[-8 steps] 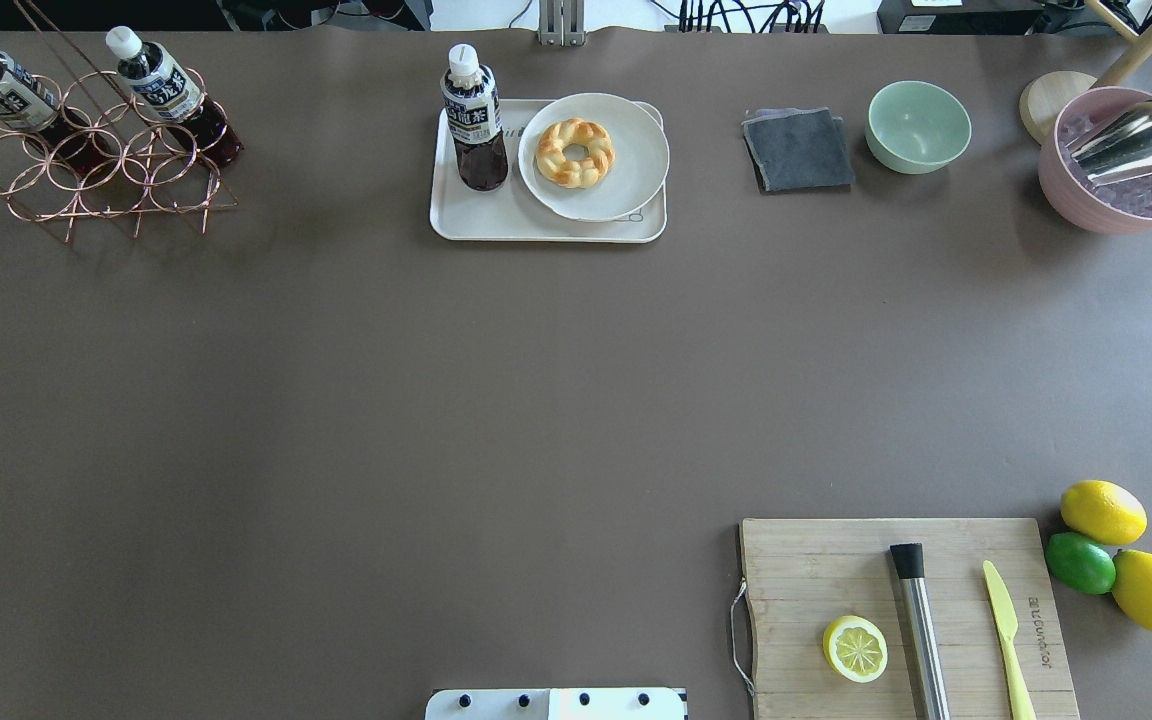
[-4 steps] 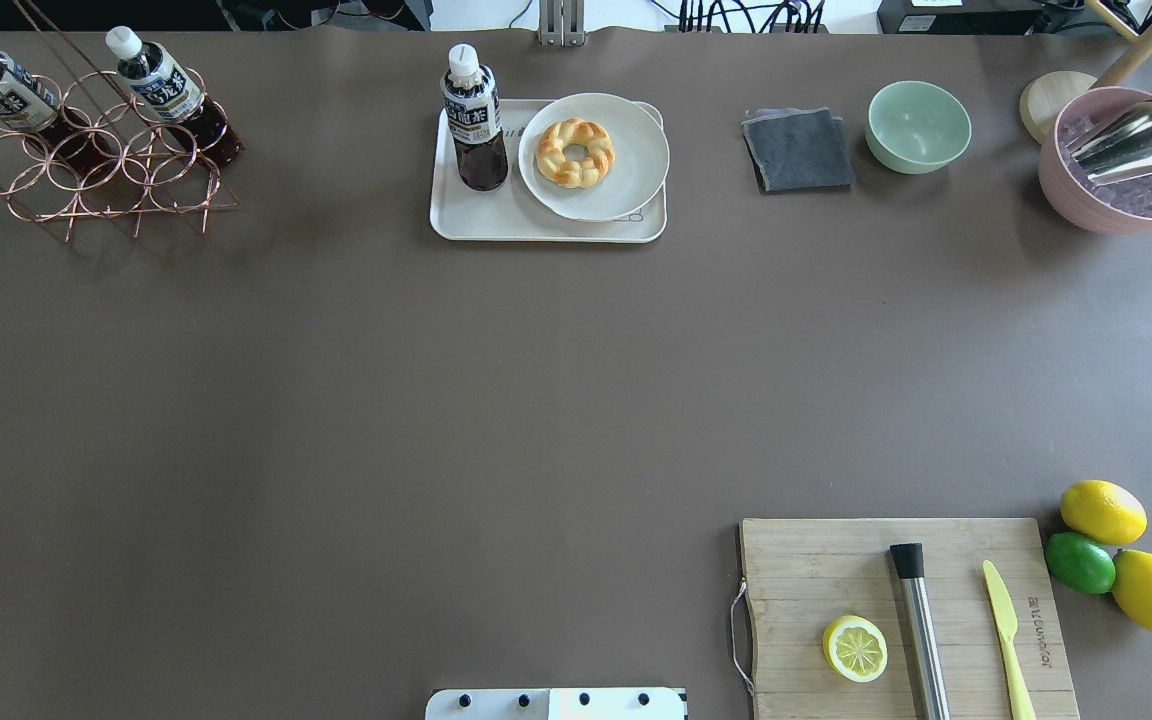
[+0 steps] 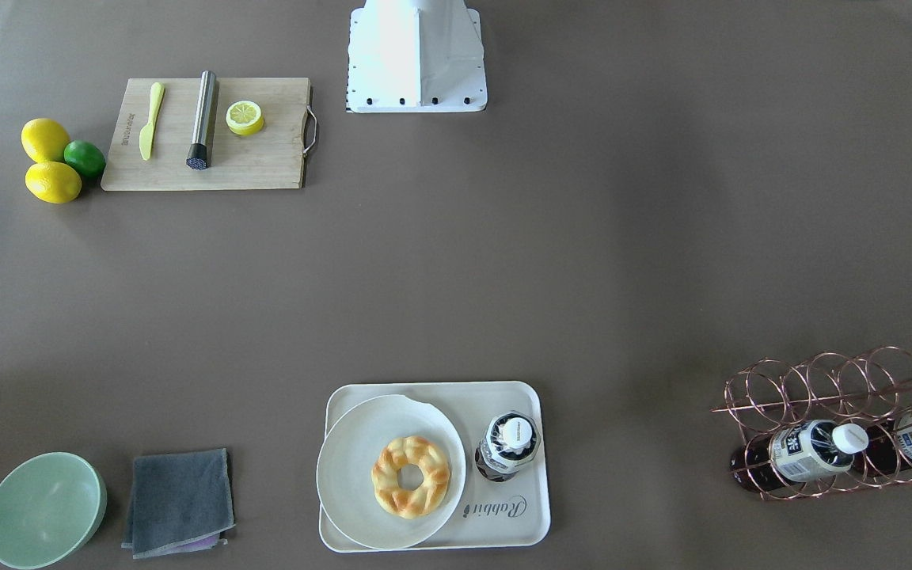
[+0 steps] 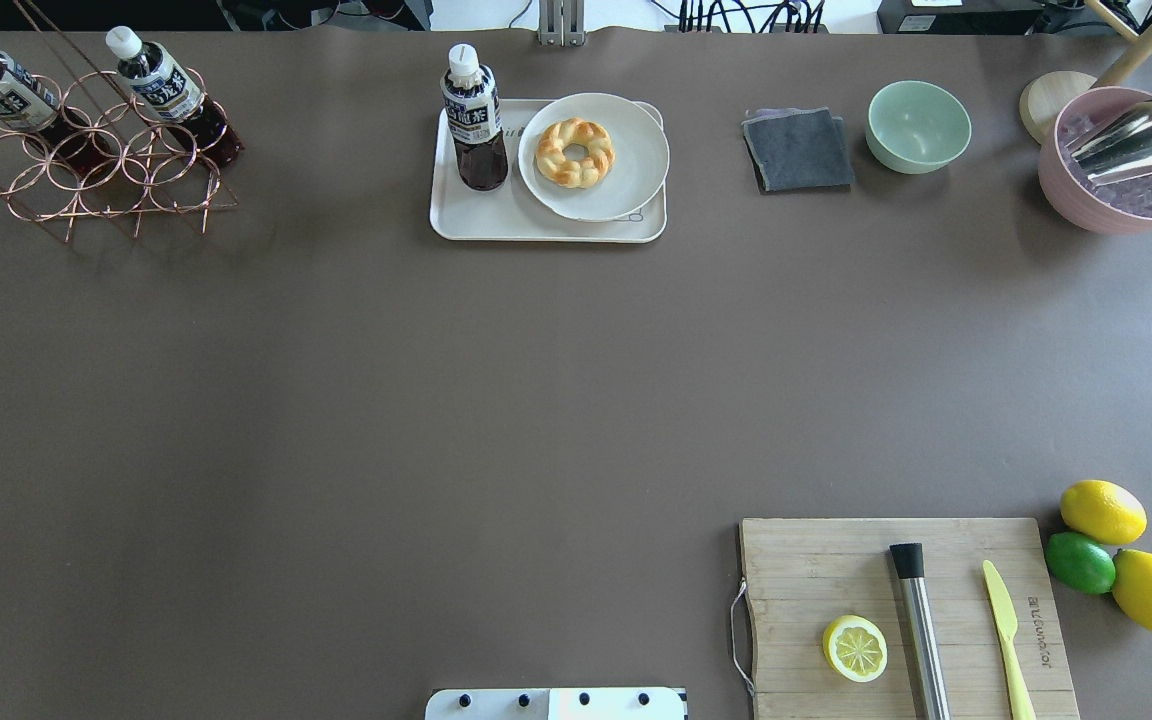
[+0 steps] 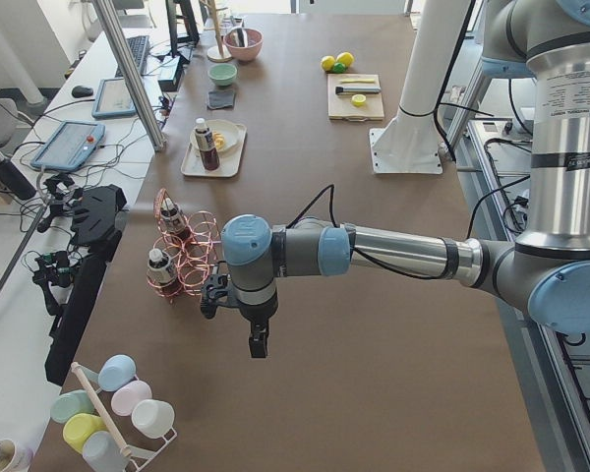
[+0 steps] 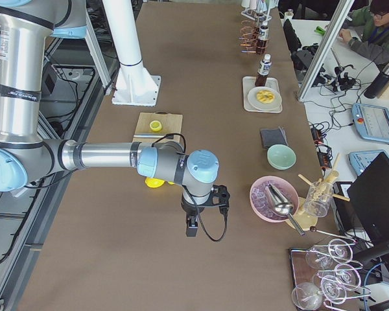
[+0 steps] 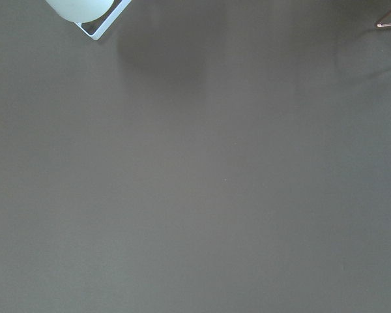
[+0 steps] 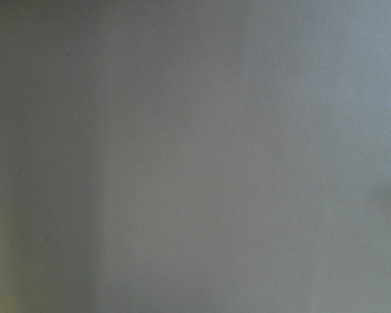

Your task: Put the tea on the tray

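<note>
A tea bottle (image 4: 474, 120) with a white cap stands upright on the left part of the cream tray (image 4: 496, 218), beside the round plate; it also shows from across the table (image 3: 509, 446). Two more tea bottles (image 4: 6, 95) (image 4: 168, 98) lie in the copper wire rack (image 4: 96, 175) at the far left. Neither gripper is in the overhead or front view. My left gripper (image 5: 259, 344) hangs over bare table past the rack, and my right gripper (image 6: 192, 228) hangs over bare table near the pink bowl. I cannot tell whether either is open or shut.
A plate with a braided donut (image 4: 576, 152) fills the tray's right part. A grey cloth (image 4: 798, 150), a green bowl (image 4: 918, 125) and a pink bowl with a scoop (image 4: 1126, 160) stand at the far right. The cutting board (image 4: 906, 610), lemons and a lime (image 4: 1081, 562) are near right.
</note>
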Robot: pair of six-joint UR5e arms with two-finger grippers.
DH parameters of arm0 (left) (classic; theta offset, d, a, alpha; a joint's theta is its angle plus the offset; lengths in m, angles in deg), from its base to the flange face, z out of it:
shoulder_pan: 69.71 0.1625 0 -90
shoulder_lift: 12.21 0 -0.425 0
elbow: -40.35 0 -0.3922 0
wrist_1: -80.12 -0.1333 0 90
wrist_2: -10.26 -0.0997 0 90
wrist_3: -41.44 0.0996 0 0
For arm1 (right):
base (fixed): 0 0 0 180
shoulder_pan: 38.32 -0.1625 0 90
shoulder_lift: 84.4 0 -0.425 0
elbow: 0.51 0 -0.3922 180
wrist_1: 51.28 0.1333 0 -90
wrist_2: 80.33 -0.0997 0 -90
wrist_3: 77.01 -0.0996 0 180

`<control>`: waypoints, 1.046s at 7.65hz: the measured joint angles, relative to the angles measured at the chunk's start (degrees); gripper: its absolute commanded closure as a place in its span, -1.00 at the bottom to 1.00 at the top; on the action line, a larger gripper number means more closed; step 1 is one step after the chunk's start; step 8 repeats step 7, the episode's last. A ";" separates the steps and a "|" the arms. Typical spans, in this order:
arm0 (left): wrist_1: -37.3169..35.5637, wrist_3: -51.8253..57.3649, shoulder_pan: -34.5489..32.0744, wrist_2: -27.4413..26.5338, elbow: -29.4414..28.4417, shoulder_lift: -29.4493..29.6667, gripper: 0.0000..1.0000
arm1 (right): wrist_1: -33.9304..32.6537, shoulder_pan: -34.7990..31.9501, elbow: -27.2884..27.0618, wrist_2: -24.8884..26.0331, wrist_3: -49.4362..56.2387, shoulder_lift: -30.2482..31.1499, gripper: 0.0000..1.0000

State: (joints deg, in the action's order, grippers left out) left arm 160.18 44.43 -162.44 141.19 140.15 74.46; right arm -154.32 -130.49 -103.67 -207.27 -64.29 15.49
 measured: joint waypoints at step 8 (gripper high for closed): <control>0.15 0.00 0.00 0.64 -0.04 -0.27 -0.96 | 0.30 0.15 0.06 -0.15 0.02 0.06 -1.00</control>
